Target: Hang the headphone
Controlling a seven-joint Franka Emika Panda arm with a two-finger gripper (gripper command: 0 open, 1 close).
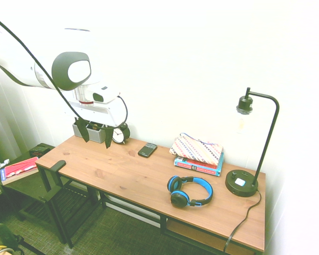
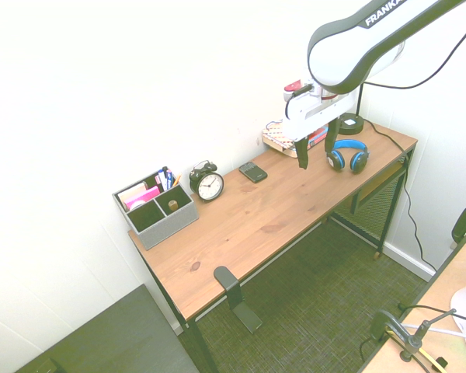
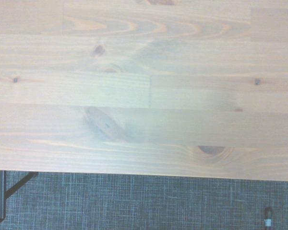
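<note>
The jaws [image 1: 94, 139] are standing wide apart, holding nothing, and are hovering above the tabletop [image 1: 117, 170] with their two dark fingers pointing down. The wrist view is showing bare wood grain beneath them (knots and all), with the long front edge and the woven grey floor [image 3: 134, 201] beyond it. A black phone [image 2: 253, 172] is lying near the back edge, roughly midway along. Toward one end, a round black alarm clock [image 2: 208, 183] is standing upright near the back edge, just beside a grey organizer [image 2: 167, 225] that is holding pens and a pink item. At the front edge near that same end, a black bracket [image 2: 231, 289] is jutting out past the wood (this looks like a hanger, its lower arm reaching outward). Toward the opposite end, the headphone [image 1: 193, 192], blue and black, is lying on the tabletop, well apart from the bracket, nearer the front edge than the books [image 1: 199, 163] behind it. A patterned pouch [image 1: 196, 148] is resting on those books. A black lamp [image 1: 242, 183] is standing beside them, close to the far end.
</note>
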